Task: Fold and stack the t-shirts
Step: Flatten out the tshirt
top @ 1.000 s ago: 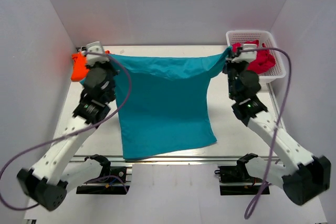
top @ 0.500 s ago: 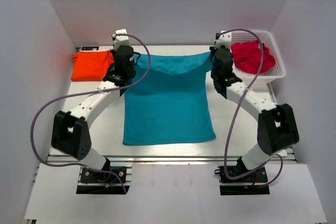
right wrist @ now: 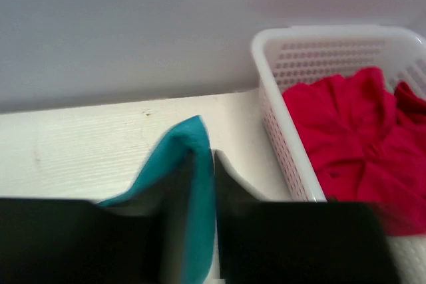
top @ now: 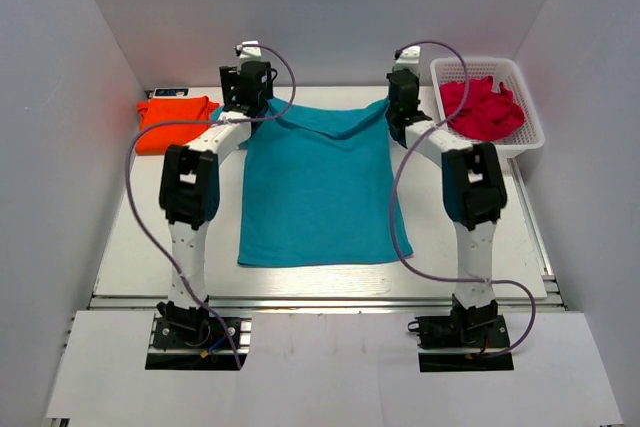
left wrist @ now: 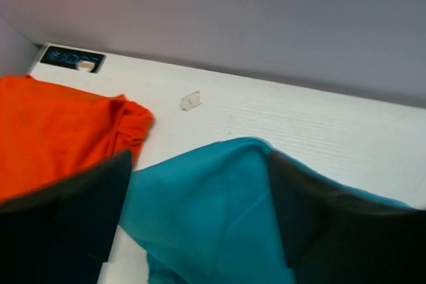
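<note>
- The teal soft-fabric short-sleeved t-shirt (top: 318, 187) lies spread flat on the white table (top: 150, 237) in the middle of the top view. Both arms reach to its far edge at the upper centre.
- The left gripper (left wrist: 200, 187) is released. Its dark fingers (left wrist: 73, 217) stand wide apart, and a teal corner lies loose between them.
- The right gripper (right wrist: 212, 164) is clenched on the other far corner, pinching a thin ridge of teal cloth.
- The orange soft-fabric t-shirt (top: 172, 122), seemingly folded, sits at the upper left near the teal one.
- A white plastic basket (top: 528, 142) holding a crumpled red garment (top: 480, 107) is at the upper right.
- The step in hand appears to be laying the shirt out flat before folding, with one corner let go and the other not yet.
- The next move likely calls for the right claw to let go as well. Both would then need to lift clear without dragging the cloth and take fresh holds for the first fold.
</note>
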`<state>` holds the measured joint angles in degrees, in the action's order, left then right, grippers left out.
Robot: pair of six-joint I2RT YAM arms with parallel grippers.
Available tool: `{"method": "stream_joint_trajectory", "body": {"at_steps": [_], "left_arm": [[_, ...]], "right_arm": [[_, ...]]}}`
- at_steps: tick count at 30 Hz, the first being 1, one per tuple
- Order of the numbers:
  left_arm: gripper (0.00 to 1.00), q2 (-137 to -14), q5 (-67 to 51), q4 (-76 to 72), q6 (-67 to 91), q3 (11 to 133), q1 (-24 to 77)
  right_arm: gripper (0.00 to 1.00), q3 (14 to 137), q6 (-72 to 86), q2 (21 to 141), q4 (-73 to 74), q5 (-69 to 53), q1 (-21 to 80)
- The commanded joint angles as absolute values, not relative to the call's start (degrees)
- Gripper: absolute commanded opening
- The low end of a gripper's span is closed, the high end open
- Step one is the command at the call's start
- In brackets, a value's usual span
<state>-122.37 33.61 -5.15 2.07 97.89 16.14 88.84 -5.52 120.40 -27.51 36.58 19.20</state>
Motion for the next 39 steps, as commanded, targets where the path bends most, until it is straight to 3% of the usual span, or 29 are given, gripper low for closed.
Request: {"method": "stream_joint_trajectory", "body": {"at_steps": [1,5,7,11,15,28,33,39], "left_arm": [[1.00,-129.09,29.54,1.54,2.63,110.01,14.85],[1.00,-133.95,26.89,9.84,3.87,120.15,14.24],[1.00,-131.93,24.27,9.84,3.87,117.96,14.24],[1.00,-124.38,16.55,5.11,3.87,107.60,14.24],[1.00,-120.76,12.92,4.48,3.87,101.61,14.24],[1.00,-129.98,14.33,14.77,6.85,105.03,14.24],[1.00,-130.61,14.85,15.38,11.50,100.91,13.18],[1.00,-125.88,12.83,17.13,16.78,88.96,12.66]], "right_arm": [[0.33,99.56,-3.96,127.07,-23.40,33.25,17.67],[0.81,114.50,-3.69,131.66,-6.63,29.53,17.40],[0.90,112.52,-3.60,129.31,-4.57,27.26,17.66],[0.90,104.60,1.30,120.62,-1.41,22.08,17.58],[0.90,98.28,6.41,114.27,11.55,13.99,18.02],[0.90,63.57,20.83,95.20,18.63,-10.72,24.51],[0.90,58.01,23.28,96.84,19.25,-10.38,25.14],[0.90,62.66,25.92,104.05,21.88,-5.28,23.83]]}}
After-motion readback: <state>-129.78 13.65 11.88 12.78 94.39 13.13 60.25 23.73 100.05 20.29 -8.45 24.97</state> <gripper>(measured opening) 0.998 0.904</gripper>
